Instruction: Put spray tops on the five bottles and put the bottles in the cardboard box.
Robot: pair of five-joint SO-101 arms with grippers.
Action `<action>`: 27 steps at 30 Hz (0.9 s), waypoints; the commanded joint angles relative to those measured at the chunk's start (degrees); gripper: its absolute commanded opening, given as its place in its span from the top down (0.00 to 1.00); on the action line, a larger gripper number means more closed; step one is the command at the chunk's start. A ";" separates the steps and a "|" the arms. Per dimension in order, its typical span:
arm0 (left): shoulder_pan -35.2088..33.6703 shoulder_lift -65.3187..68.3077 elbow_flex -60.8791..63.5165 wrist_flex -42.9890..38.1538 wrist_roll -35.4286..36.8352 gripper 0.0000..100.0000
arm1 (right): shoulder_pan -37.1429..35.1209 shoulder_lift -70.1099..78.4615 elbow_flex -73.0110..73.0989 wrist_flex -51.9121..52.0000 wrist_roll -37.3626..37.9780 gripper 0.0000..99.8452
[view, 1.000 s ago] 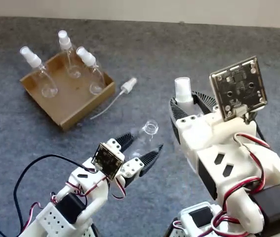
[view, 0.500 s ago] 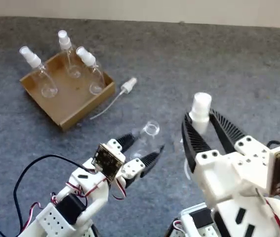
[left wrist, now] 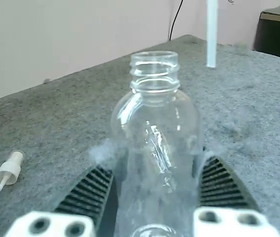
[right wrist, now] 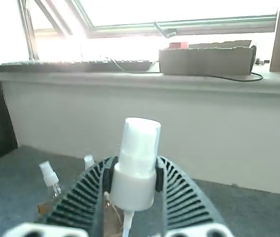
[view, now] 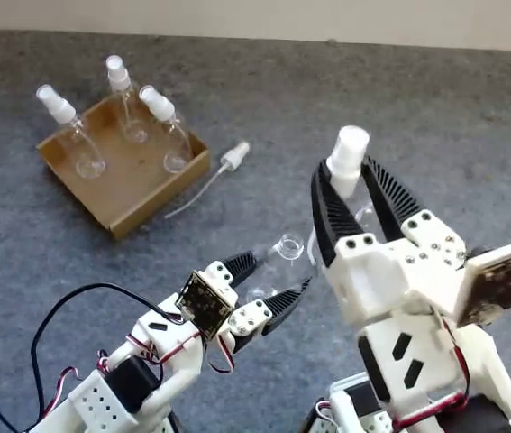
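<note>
Your left gripper (view: pixel 271 273) is gripping an open bottle (view: pixel 287 246) by its body, jaws partly closed, in front of the cardboard box (view: pixel 160 200) and well apart from it. Your right gripper (view: pixel 347 176) is pinching a spray top (view: pixel 349 149) by its collar, raised near the bottle. In the left wrist view the dip tube (left wrist: pixel 211 34) is hanging to 1 side of the neck. Lowering from here is likely to catch the tube on the rim and bend it, or to twist the smooth bottle in the jaws. You are counting 5 bottles: 3 capped bottles (view: pixel 167 126) standing in the box and 2 open. You are counting 5 spray tops: 3 fitted, 1 gripped, and 1 loose top (view: pixel 234 155) lying on the table (view: pixel 417 90) just beside the box.
</note>
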 commanded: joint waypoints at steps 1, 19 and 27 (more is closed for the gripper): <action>1.01 -0.66 1.19 -1.32 0.62 0.98 | 0.48 -0.22 -0.31 -5.49 -3.43 1.00; 0.66 -0.66 1.19 -3.60 0.62 0.98 | 0.31 -0.57 15.78 -14.90 -4.40 1.00; 0.48 -0.66 1.19 -8.70 0.62 0.98 | -5.67 -0.57 16.75 -5.58 -3.96 0.99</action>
